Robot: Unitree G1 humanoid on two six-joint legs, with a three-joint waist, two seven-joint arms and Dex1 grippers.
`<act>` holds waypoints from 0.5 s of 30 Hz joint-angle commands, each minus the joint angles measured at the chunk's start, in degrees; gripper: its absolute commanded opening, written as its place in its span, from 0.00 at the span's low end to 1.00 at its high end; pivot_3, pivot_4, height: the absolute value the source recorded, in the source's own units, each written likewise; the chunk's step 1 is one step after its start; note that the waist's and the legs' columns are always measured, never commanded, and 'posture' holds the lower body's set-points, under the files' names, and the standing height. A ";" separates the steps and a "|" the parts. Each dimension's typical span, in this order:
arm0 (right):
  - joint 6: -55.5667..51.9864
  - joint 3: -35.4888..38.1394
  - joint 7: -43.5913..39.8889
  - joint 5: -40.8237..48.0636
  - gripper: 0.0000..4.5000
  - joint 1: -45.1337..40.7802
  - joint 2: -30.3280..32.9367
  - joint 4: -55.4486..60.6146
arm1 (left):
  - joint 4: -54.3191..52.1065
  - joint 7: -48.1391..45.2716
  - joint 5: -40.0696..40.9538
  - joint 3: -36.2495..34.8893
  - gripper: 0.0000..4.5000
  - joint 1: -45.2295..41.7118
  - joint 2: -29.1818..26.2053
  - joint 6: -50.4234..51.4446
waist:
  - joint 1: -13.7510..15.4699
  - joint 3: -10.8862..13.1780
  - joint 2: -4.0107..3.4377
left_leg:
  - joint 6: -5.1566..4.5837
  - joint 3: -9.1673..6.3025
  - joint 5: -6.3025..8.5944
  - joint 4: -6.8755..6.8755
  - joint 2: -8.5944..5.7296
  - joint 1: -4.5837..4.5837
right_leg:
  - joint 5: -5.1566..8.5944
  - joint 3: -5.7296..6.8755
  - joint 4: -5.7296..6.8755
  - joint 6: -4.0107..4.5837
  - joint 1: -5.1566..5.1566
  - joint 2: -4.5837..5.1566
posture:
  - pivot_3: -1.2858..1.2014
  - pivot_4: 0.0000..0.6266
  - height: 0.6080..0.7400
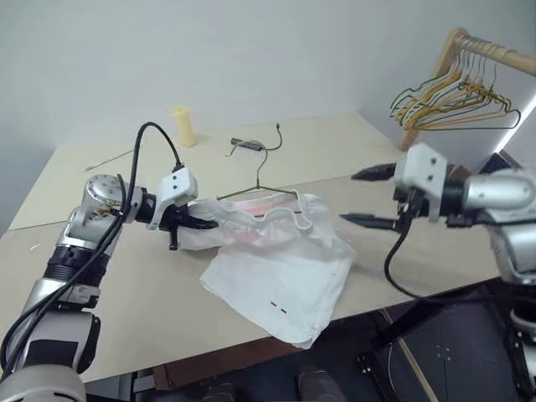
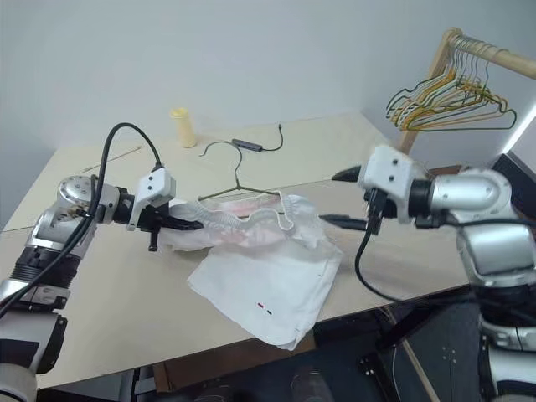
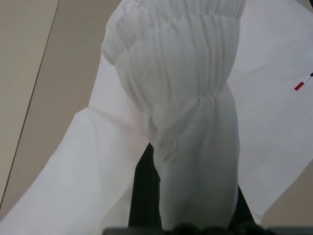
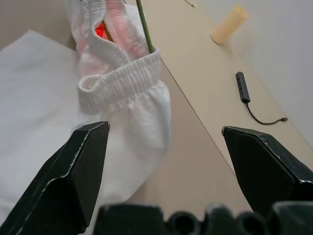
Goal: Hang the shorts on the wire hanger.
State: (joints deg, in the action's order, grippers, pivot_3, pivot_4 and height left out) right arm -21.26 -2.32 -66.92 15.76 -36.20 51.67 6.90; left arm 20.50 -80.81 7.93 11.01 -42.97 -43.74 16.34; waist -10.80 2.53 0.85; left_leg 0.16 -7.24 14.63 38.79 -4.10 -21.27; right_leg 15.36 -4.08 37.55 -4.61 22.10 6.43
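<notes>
White thin-cloth shorts (image 1: 280,276), gathered waistband clamped in left gripper (image 1: 203,223) jaws; thin olive-grey wire hanger (image 1: 262,191) threaded inside waistband; right gripper (image 1: 366,198) jaws wide, empty, apart from cloth; next, judged: regrasp free waistband end.

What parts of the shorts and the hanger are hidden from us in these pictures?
- Wire hanger: its lower bar, head views, tucked inside the shorts.
- Left gripper: one fingertip, head and left wrist views, hidden by the cloth.
- Dark marks near the hem: too small to read.
- Shorts' far leg: folded underneath.
</notes>
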 commanded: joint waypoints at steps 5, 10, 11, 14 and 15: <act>4.61 -11.83 -9.86 -6.17 0.96 -13.01 -5.10 -14.26 | 1.11 -2.12 -0.58 0.68 0.00 -3.51 0.91 -3.07 | -1.17 0.00 0.00 | 0.00 -0.03 0.00 -0.01 -0.02 -0.13 | 0.00 0.01 0.02 0.00 0.11 0.04 | 0.45 0.00 1.00; 6.80 -17.19 -10.23 -11.84 0.96 -16.38 -9.07 -19.67 | 0.95 -2.99 -0.68 0.69 0.00 -4.13 1.21 -3.17 | -1.68 0.00 0.00 | 0.00 -0.06 0.00 0.01 -0.04 -0.26 | 0.01 0.00 0.02 -0.01 0.23 0.05 | 0.45 0.00 1.00; 6.65 -18.00 -10.27 -12.66 0.96 -17.05 -9.96 -21.10 | 0.89 -3.10 -0.70 0.65 0.00 -4.19 1.21 -3.18 | -1.68 0.00 0.00 | 0.00 -0.06 0.00 0.01 -0.05 -0.26 | 0.01 0.00 0.03 -0.01 0.23 0.06 | 0.45 0.00 1.00; 6.35 -19.42 -11.01 -14.28 0.96 -18.45 -12.20 -24.04 | 0.73 -3.61 -0.73 0.62 0.00 -4.22 1.12 -3.34 | -1.69 0.00 0.00 | 0.01 -0.07 -0.01 0.01 -0.05 -0.25 | 0.01 0.00 0.08 -0.01 0.24 0.05 | 0.45 0.00 1.00; 6.30 -19.63 -11.47 -14.50 0.96 -18.67 -12.65 -24.49 | 0.73 -3.72 -0.75 0.61 0.00 -4.23 1.12 -3.40 | -1.71 0.00 0.00 | 0.01 -0.08 -0.01 0.01 -0.05 -0.25 | 0.00 0.00 0.09 -0.01 0.25 0.05 | 0.45 0.00 1.00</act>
State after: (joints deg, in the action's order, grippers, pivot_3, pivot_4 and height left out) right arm -15.60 -22.31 -77.58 1.58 -52.56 39.03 -17.58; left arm 22.07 -84.16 6.73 12.46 -45.07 -42.29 13.72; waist -12.51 2.53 0.84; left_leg 0.17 -7.32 14.63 38.79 -4.15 -21.52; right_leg 15.36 -4.08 37.65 -4.62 22.36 6.48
